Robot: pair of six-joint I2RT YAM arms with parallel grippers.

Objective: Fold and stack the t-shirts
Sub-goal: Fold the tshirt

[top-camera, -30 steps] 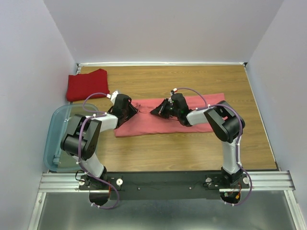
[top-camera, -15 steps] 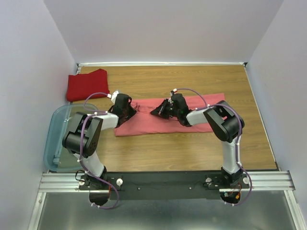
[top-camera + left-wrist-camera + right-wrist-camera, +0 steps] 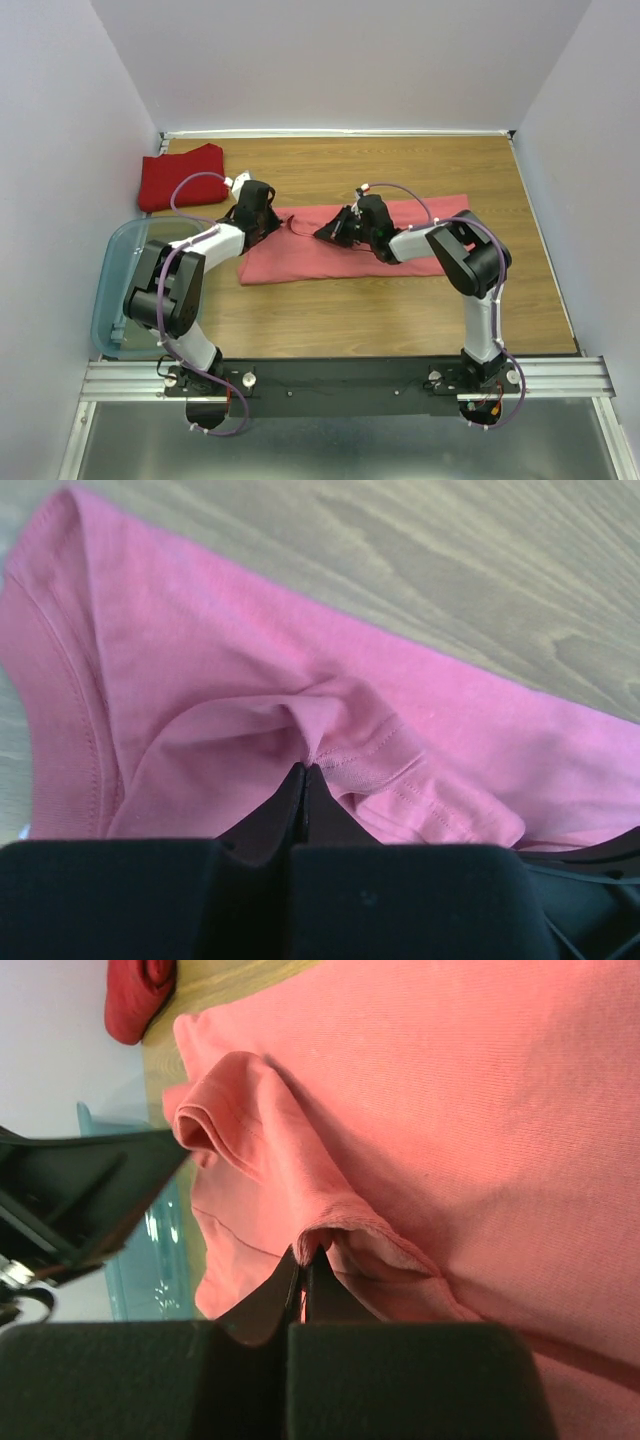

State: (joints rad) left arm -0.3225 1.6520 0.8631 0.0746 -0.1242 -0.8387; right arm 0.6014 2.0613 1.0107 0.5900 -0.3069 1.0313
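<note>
The left tool (image 3: 305,771) has just closed. A second ago its jaws stood apart over the left end of the salmon-pink t-shirt (image 3: 335,262); now they are pressed together on a small ridge of cloth by a stitched hem, and the wrist has shifted a little toward the far-left corner of the worktop (image 3: 420,170). The right tool (image 3: 305,1256) has not moved: it stays clamped on a raised fold of the same shirt, nearer the garment's middle.

With both tools gripping, the shirt seems ready to be lifted or drawn over for its next fold. It lies as a long band across the middle of the worktop, already narrowed lengthwise.

The deep red t-shirt (image 3: 182,177) sits bunched or folded in the far-left corner, well apart from the pink one, so stacking is not yet done.

The clear bluish bin (image 3: 108,290) rests at the left edge, near the left arm's base. Nothing shows inside the part that is visible; the arm covers the rest.
</note>
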